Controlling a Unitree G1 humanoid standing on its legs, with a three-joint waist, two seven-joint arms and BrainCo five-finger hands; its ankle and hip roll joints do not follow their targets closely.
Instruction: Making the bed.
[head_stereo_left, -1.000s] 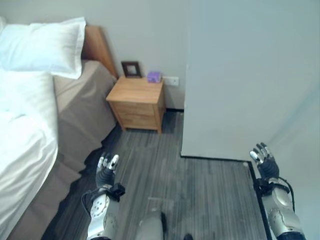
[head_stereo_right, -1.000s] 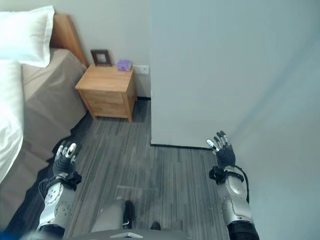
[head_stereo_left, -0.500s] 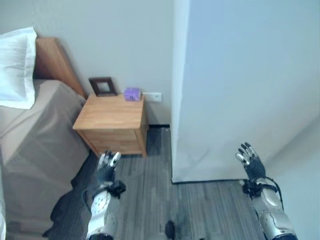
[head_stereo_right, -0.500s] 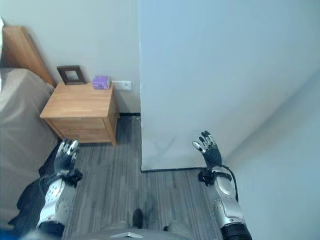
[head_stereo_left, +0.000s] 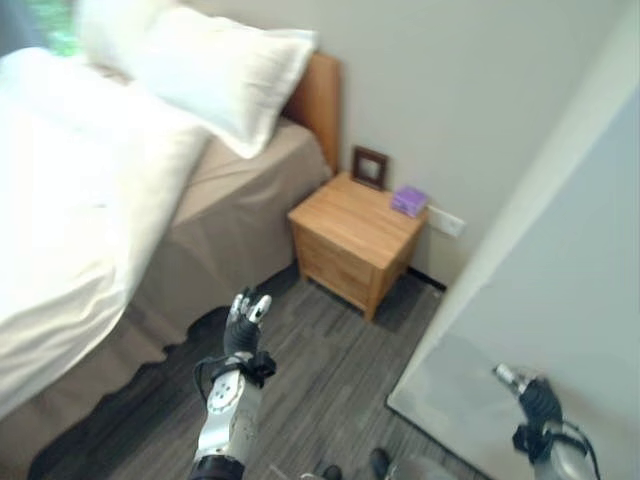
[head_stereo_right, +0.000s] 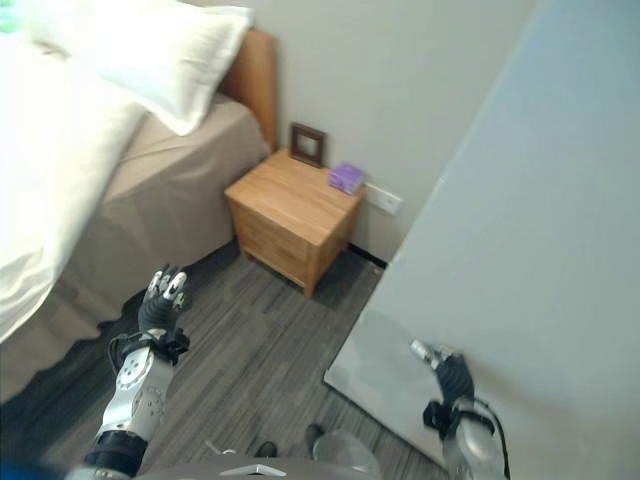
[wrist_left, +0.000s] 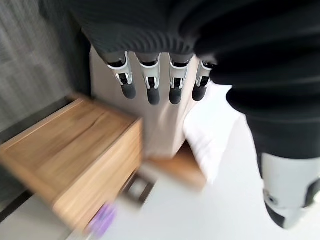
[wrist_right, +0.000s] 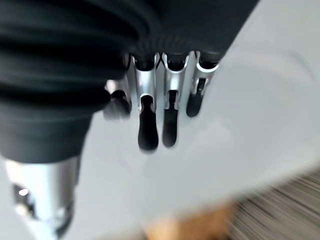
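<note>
Hovering empty, left hand and right hand hang loose-fingered.

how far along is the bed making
Barely begun, by the look of it. Done: a pillow already lies at the headboard. In hand: nothing; the left hand and the right hand are both open over the floor, apart from the bed. Left: the white duvet has its edge folded back near the pillow, leaving the tan sheet bare beside the nightstand.
</note>
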